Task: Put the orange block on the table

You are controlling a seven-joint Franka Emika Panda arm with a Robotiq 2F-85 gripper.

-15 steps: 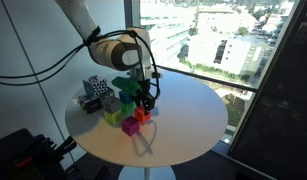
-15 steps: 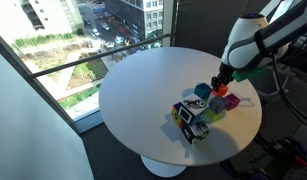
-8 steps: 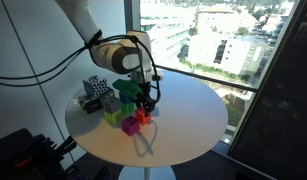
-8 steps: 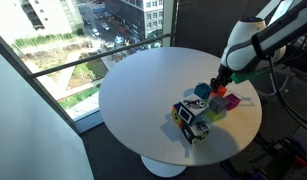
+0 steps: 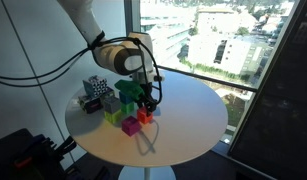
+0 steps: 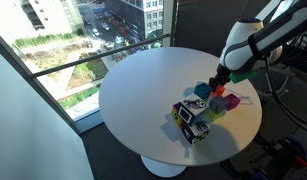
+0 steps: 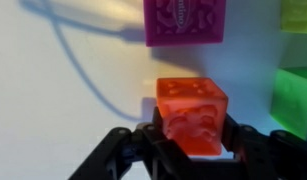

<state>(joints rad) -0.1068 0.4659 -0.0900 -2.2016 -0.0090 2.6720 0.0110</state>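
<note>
The orange block is a small red-orange cube held between my gripper's two black fingers, which are shut on its sides. In both exterior views the gripper points down over the round beige table with the orange block low at its tips. I cannot tell whether the block touches the tabletop. A magenta cube lies just beside the block.
Green cubes stand close beside the gripper, and a black-and-white patterned cube stands farther from it. A blue cube lies near it. The table's edge is near. Windows are behind.
</note>
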